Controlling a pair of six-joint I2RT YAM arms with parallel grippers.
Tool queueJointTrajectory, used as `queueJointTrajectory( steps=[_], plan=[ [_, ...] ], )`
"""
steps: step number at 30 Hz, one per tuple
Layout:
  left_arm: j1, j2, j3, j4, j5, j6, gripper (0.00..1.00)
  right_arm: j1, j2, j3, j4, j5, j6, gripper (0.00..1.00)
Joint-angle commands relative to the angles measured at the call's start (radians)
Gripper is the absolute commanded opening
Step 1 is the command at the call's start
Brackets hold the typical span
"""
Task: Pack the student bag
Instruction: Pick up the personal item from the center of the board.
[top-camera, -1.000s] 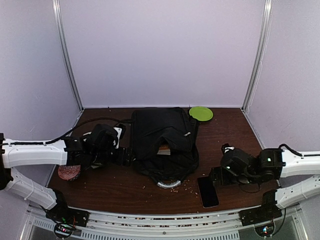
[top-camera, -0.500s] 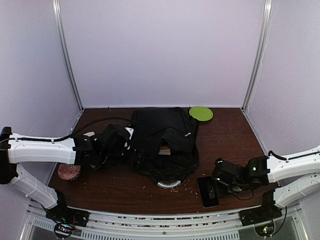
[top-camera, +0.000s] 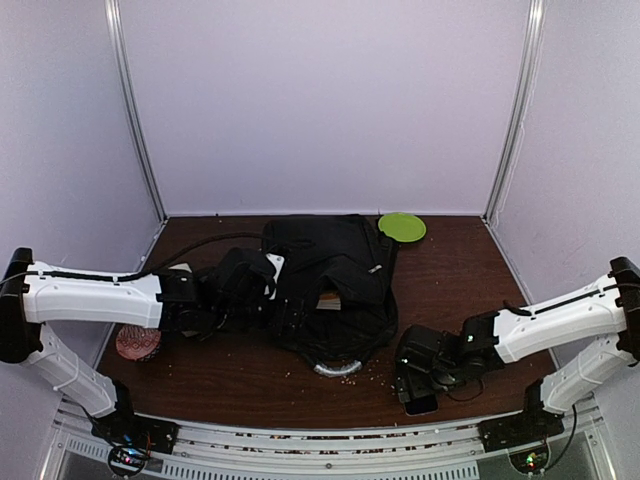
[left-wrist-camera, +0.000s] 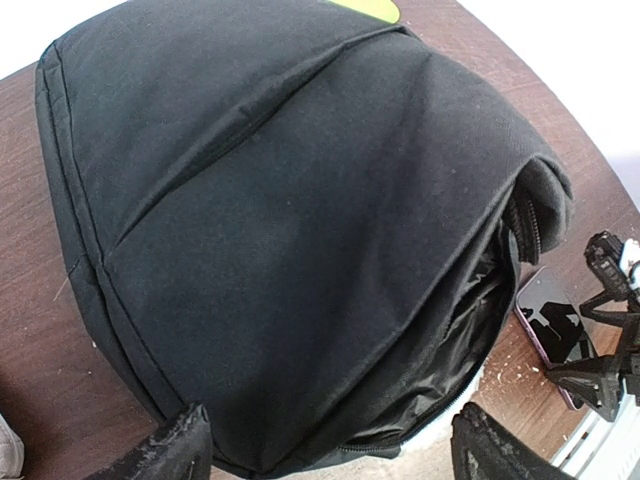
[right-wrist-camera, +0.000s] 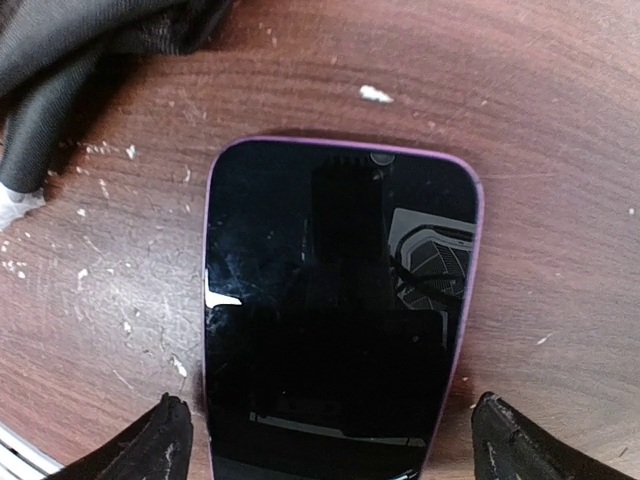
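Here, left end effector (left-wrist-camera: 325, 452) gapes released beside student bag (left-wrist-camera: 290, 220); right end effector (right-wrist-camera: 330, 440) gapes over phone (right-wrist-camera: 335, 310).

No word, brand or number is showing clearly enough to be read anywhere. A small pale patch (top-camera: 379, 268) is sitting on the right side of the black backpack (top-camera: 330, 262), but it is appearing too tiny to make out. The phone (right-wrist-camera: 340, 300) at the near right is showing only a dark screen with reflections.
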Motion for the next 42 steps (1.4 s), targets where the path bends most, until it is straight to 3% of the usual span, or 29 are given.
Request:
queueJointTrajectory(
  steps=[1, 14, 26, 42],
  plan=[
    [-0.004, 0.000, 0.030, 0.047, 0.012, -0.005, 0.85, 0.007, 0.030, 0.024, 0.009, -0.013, 0.009, 0.96],
    [-0.009, 0.025, 0.055, 0.060, 0.033, -0.010, 0.85, 0.007, 0.067, -0.015, 0.049, -0.053, 0.000, 0.79],
    [-0.018, 0.074, 0.098, 0.070, 0.078, -0.024, 0.85, 0.036, 0.060, 0.013, 0.002, 0.018, -0.063, 0.50],
    [-0.026, 0.167, 0.183, 0.151, 0.314, -0.068, 0.85, 0.092, -0.109, -0.049, 0.133, 0.096, -0.135, 0.45]
  ],
)
